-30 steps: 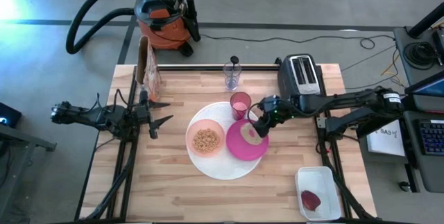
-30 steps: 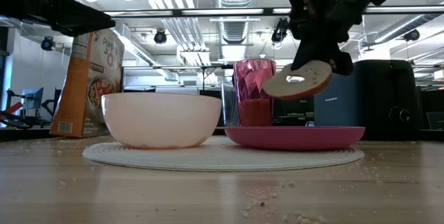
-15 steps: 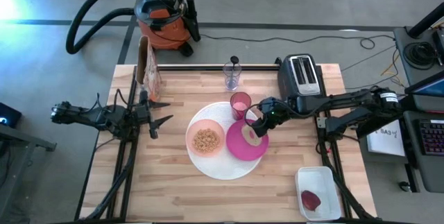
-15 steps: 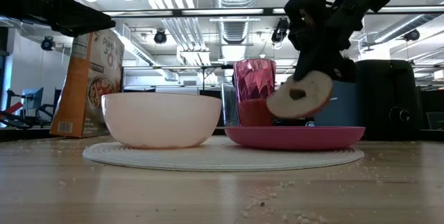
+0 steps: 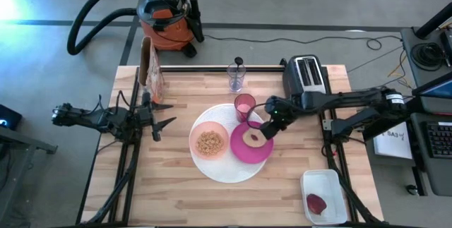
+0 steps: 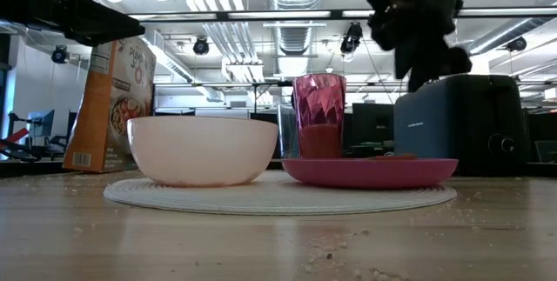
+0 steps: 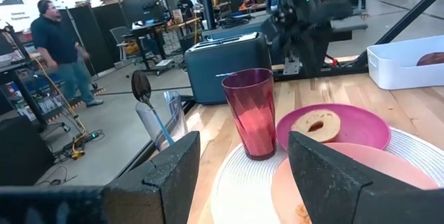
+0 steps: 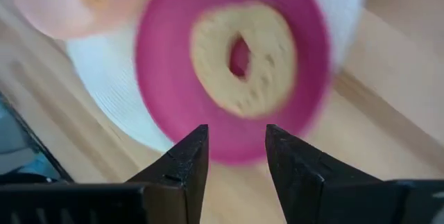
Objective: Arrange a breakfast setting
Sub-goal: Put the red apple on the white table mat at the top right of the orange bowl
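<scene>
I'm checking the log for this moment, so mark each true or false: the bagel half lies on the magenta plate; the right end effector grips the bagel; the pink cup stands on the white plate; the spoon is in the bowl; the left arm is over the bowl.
1. The bagel half lies on the magenta plate. True.
2. The right end effector grips the bagel. False: its fingers are open and empty above it.
3. The pink cup stands on the white plate. True: at its rim.
4. The spoon is in the bowl. False: it stands in the clear glass.
5. The left end effector hovers over the bowl. False: it waits at the table's left side.
</scene>
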